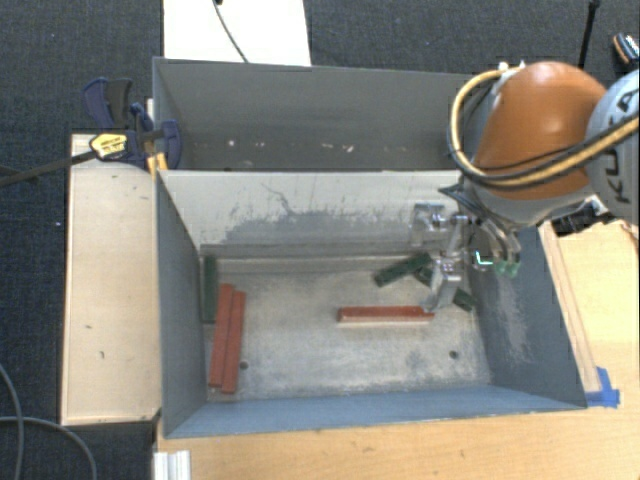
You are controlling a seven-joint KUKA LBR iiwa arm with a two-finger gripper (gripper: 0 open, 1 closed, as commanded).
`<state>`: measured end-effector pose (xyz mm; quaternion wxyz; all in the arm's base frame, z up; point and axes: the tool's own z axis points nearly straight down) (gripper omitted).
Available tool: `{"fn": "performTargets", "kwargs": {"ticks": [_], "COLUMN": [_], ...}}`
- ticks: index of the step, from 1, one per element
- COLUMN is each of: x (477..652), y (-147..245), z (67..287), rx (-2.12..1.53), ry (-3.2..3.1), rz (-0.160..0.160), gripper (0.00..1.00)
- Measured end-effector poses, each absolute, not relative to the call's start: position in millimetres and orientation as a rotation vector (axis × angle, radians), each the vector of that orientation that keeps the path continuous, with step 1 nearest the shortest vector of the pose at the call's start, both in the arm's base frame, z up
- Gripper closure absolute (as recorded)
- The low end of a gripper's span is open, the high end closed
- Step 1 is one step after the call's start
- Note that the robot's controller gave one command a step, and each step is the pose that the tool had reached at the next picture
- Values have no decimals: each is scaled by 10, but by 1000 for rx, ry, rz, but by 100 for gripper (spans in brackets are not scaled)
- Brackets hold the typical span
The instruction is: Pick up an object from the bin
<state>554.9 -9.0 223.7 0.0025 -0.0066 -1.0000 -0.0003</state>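
Hanging close to the right wall of the bin (522,333), the gripper (447,286) points down beside a dark green piece (398,271); open floor lies left; whether the jaws are spread, I cannot tell.

The bin (180,288) was lit evenly by diffuse light from above. Soft, faint shadows were cast along its walls. A broad, dull highlight was registered on the orange cover (535,118).

Grey bin (520,338), two red sticks (227,340), a reddish-brown stick (383,314), dark green pieces (400,271), orange wrist cover (535,118).
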Motion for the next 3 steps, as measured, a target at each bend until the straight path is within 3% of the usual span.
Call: {"fn": "performTargets", "kwargs": {"ticks": [1,2,3], "x": [5269,5295,5192], "y": [-197,-196,-297], "z": [661,705,2207], "rx": [262,263,220], "ry": [-3125,-3133,-3144], "rz": [-2,0,2], "gripper": [0,100,100]}}
